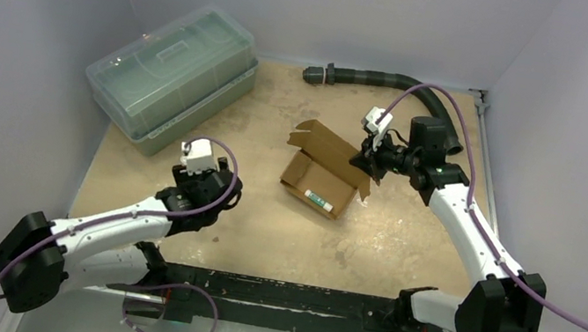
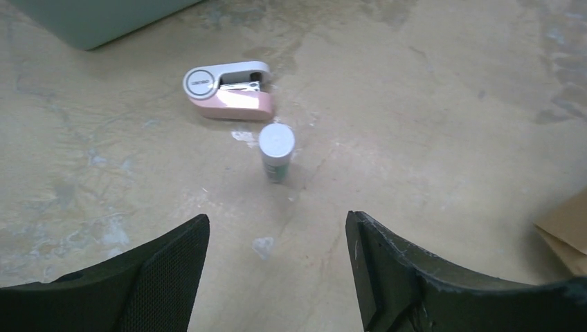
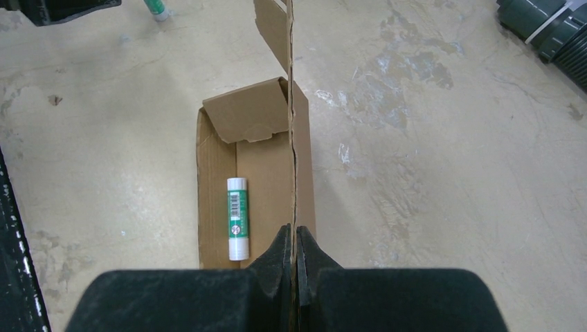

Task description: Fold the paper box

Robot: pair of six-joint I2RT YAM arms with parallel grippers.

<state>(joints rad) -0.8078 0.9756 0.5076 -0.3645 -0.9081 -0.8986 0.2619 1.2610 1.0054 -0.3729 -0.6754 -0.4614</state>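
The brown paper box [image 1: 321,170] lies open in the middle of the table, its flaps raised at the back. In the right wrist view the raised lid of the box [image 3: 299,159] is seen edge-on, and my right gripper [image 3: 293,228] is shut on that lid. A green-and-white glue stick [image 3: 237,218] lies flat inside the box. My left gripper [image 2: 277,216] hangs open over bare table to the left of the box, with nothing between its fingers. One corner of the box [image 2: 571,228] shows at the right edge of the left wrist view.
An upright glue stick [image 2: 277,152] and a pink-and-white stapler [image 2: 228,90] sit just ahead of my left gripper. A large clear greenish lidded bin [image 1: 170,80] stands at the back left. A black corrugated hose [image 1: 375,81] runs along the back edge.
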